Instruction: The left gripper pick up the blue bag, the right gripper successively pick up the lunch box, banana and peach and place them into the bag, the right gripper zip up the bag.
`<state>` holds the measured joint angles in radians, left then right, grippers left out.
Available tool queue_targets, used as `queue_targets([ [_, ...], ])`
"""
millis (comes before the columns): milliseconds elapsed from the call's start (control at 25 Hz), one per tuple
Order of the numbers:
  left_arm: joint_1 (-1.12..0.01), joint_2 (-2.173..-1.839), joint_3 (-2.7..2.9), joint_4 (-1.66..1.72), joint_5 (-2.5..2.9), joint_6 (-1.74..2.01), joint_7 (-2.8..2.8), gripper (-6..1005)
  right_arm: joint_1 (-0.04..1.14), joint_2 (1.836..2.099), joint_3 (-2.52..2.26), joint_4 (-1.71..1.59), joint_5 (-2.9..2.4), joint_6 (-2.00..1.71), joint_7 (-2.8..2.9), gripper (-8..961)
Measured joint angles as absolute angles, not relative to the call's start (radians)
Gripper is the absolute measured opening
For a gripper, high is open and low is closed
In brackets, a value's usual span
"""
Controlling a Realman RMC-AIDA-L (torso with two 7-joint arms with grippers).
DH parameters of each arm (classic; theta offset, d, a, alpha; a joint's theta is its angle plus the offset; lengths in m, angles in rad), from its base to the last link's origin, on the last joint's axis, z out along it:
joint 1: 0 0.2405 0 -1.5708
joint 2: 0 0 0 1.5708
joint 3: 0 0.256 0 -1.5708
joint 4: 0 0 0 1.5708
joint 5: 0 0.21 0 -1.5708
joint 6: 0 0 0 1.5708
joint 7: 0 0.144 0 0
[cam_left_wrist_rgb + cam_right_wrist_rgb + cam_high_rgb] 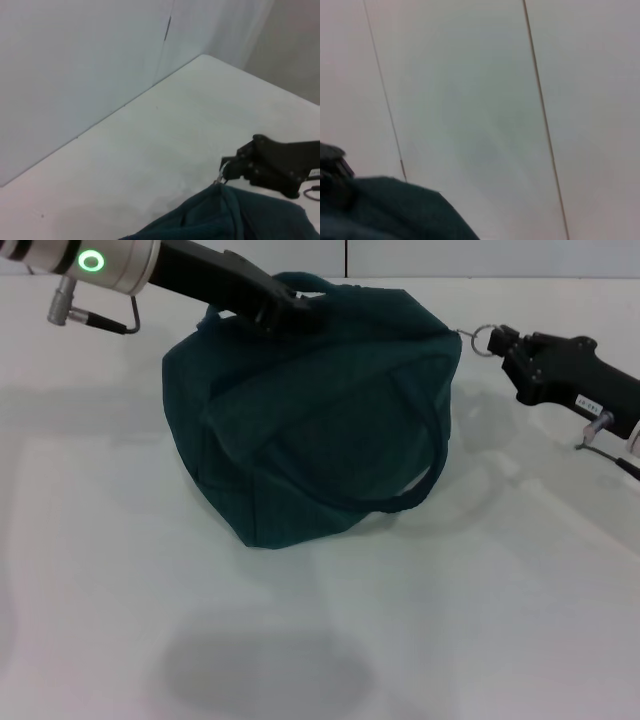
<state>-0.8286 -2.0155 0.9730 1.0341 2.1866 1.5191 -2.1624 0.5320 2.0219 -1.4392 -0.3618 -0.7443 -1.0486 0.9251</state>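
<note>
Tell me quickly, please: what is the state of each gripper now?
Left gripper: shut on the blue bag at its top edge.
Right gripper: shut on the zip's ring pull at the bag's right end.
</note>
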Motion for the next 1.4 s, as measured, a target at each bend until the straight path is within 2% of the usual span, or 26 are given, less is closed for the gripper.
queue_targets([
  [280,-0.819,-2.001,0.972,1.024,2.119,1.527,-2.163,66,0.541,2.023,-1.509,-0.36,-0.745,-1.013,0.925,38],
  [480,-0.775,-2.002,0.97,1.021,2.049,1.528,-2.153,78,0.533,2.024,-1.519,-0.357,-0.744,-1.021,0.925,38],
  [800,-0.657,-2.007,0.934,1.018,1.817,1.532,-2.05,97,0.422,2.014,-1.503,-0.351,-0.733,-1.128,0.982,39],
  [920,-0.614,-2.008,0.911,0.997,1.735,1.552,-1.986,328,0.408,2.013,-1.497,-0.348,-0.739,-1.153,0.99,40],
  [1120,-0.491,-2.013,0.89,0.884,1.514,1.695,-1.742,483,0.406,2.007,-1.5,-0.322,-0.744,-1.162,0.999,40],
  [1320,-0.333,-2.049,0.877,0.739,1.391,1.776,-1.396,495,0.391,1.994,-1.483,-0.319,-0.739,-1.173,0.992,41],
  [1400,-0.276,-2.066,0.856,0.686,1.359,1.788,-1.268,499,0.39,1.993,-1.462,-0.322,-0.742,-1.173,0.986,81],
])
